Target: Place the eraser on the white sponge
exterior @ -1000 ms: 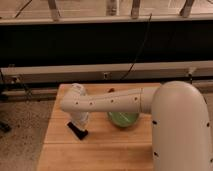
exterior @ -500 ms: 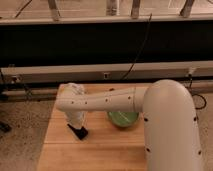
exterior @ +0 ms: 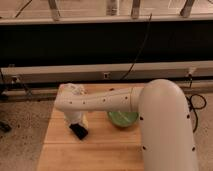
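The black eraser [exterior: 78,131] shows tilted at the front left of the wooden table [exterior: 100,150], directly under the end of my gripper [exterior: 76,123]. The gripper hangs from the white arm [exterior: 105,102] that reaches in from the right. The eraser is not held; it lies on the table. A small pale patch [exterior: 84,121] touches the eraser's far right side; it may be the white sponge, mostly hidden by the gripper.
A green bowl [exterior: 123,119] stands right of the gripper, partly under the arm. The lumpy white shape at the back left is part of the arm's wrist. A dark wall with cables runs behind the table. The arm's large white body [exterior: 165,130] fills the right.
The arm has swung slightly, and its large body now covers less of the right side. The eraser stays at nearly the same spot under the gripper.
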### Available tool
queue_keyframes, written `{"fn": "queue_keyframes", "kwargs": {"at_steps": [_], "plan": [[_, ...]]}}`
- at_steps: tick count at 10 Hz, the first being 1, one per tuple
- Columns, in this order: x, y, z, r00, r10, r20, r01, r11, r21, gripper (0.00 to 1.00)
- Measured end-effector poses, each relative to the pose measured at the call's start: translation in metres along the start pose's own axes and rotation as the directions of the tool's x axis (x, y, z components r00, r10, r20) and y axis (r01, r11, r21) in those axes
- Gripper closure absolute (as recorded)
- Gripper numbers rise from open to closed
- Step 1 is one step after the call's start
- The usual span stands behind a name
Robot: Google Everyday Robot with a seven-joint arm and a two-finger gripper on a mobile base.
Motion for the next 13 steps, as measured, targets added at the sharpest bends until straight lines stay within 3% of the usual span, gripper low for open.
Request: {"fn": "queue_keyframes", "kwargs": {"at_steps": [9,13], "plan": [[0.009,-0.006,0.034,0.992,-0.118,0.038,0.119,0.992,-0.038,0.22],[0.005,-0.007,0.035,0.987,-0.150,0.055,0.152,0.988,-0.036,0.59]]}}
